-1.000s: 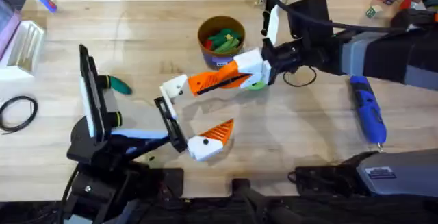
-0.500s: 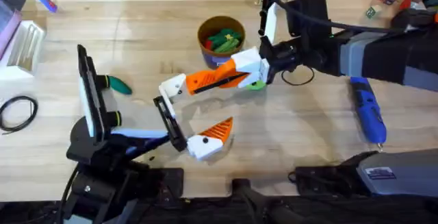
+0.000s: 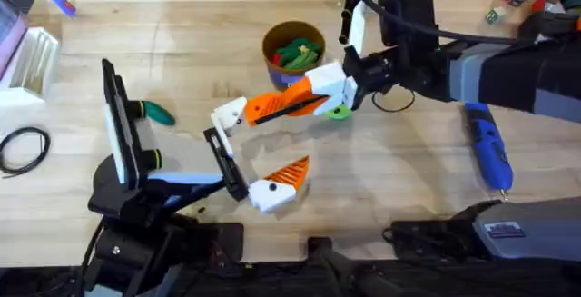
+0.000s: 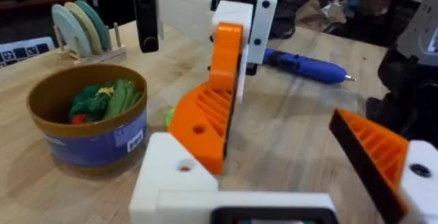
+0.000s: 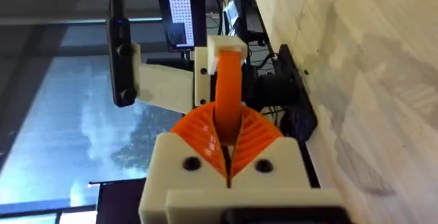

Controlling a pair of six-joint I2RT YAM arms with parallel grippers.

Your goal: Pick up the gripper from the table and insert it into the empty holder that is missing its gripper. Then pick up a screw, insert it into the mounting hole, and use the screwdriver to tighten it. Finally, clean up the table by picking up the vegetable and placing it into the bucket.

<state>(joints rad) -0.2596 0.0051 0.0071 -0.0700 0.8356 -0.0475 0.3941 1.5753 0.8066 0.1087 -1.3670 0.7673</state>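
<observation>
- Plainly the first step is in hand: the gripper [image 3: 240, 113] hangs above the table [image 3: 399, 188], an orange finger clamped in the right claw [image 3: 295, 102], with its free end leading toward the holder [image 3: 221, 163].
- From overhead the white block is the empty holder, fixed to the upper end of the black bracket. The orange finger looks not yet seated in it, though the gap is hard to judge from this angle.
- The next move, as I judge it, calls for lining the orange finger up square with the white block and easing it in. The grip must not let the orange finger twist.
- A second white-and-orange finger [image 3: 277, 185] is mounted on the bracket's other end, so the approach has little room to wander.
- The right wrist view gives what the overhead cannot. It shows the claw's ribbed pads [image 5: 256, 131] shut tight on the orange finger, and the white block at the finger's far end.
- The left wrist view shows the block [image 4: 174, 176] from the bracket's side, and behind it the screwdriver [image 4: 304, 66] and the bucket [image 4: 96, 142].
- The overhead view takes in the later work. The screwdriver [image 3: 486, 144] lies well to the right, the vegetable [image 3: 159, 113] to the left, and the bucket [image 3: 289, 81] at the back already holds green pieces. I cannot pick out a screw.
</observation>
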